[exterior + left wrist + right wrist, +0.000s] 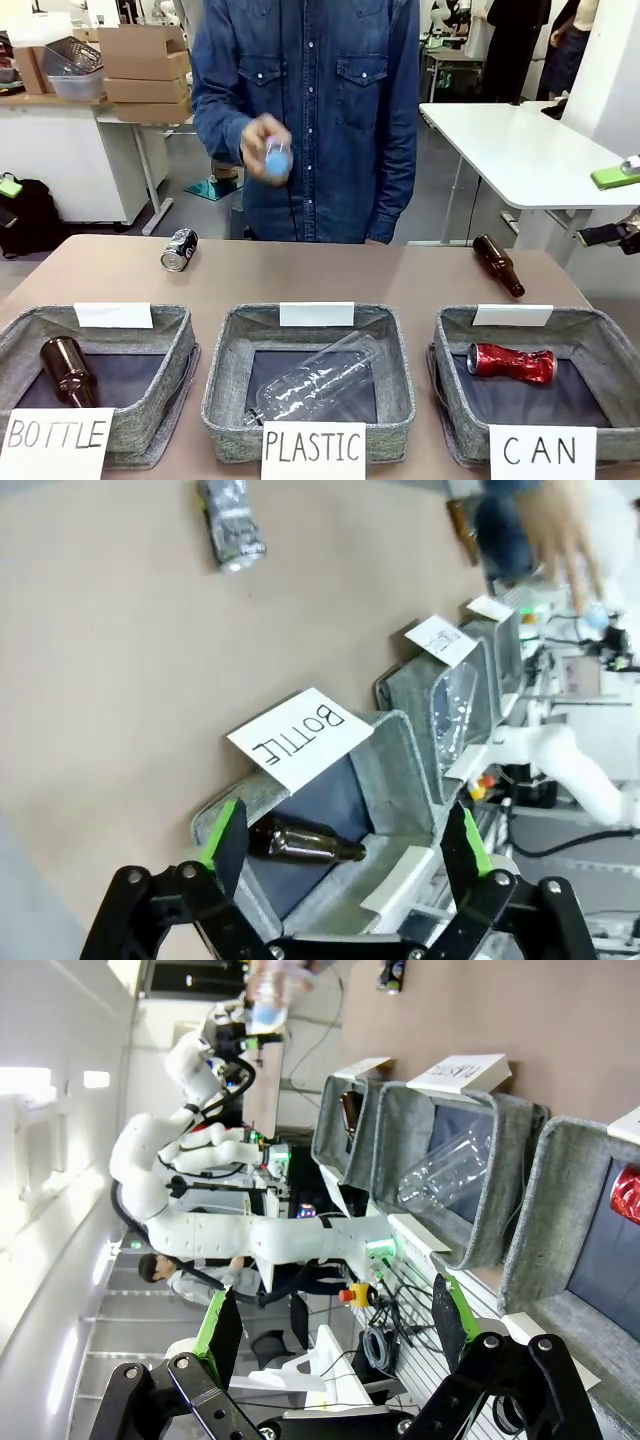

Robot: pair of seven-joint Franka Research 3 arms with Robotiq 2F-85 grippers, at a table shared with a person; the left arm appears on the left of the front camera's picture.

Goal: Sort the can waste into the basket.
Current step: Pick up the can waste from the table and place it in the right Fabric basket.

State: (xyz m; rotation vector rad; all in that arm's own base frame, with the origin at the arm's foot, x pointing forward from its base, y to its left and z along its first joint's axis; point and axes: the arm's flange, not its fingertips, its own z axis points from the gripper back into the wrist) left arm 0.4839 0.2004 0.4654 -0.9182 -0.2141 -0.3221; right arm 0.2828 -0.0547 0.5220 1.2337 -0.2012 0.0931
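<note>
A black and silver can lies on its side on the brown table, far left, and appears in the left wrist view and the right wrist view. A shiny red can lies inside the grey basket signed CAN at the right; its end shows at the picture's edge in that basket. My left gripper hangs open above the basket signed BOTTLE, nothing between its fingers. My right gripper is open too and holds nothing, off the table's right end.
A person at the far side holds a clear blue-capped plastic bottle. A brown bottle lies on the table behind the CAN basket. The PLASTIC basket holds a clear bottle; the BOTTLE basket holds a brown bottle.
</note>
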